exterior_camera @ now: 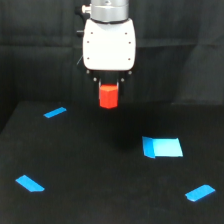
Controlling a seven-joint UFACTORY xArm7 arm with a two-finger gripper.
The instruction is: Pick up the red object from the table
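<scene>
A small red-orange block, the red object (108, 96), hangs directly under the white gripper head (109, 44) near the top centre of the exterior view. It sits between the short dark fingers of my gripper (109, 86), which is shut on it. The block appears lifted clear of the black table (100, 165), with dark surface visible below it. The fingertips are mostly hidden by the block and the head.
A flat blue rectangle (162, 147) lies on the table at the exterior view's right of centre. Blue strips lie at the upper left (55, 112), lower left (30, 183) and lower right (199, 192). A dark curtain backs the scene.
</scene>
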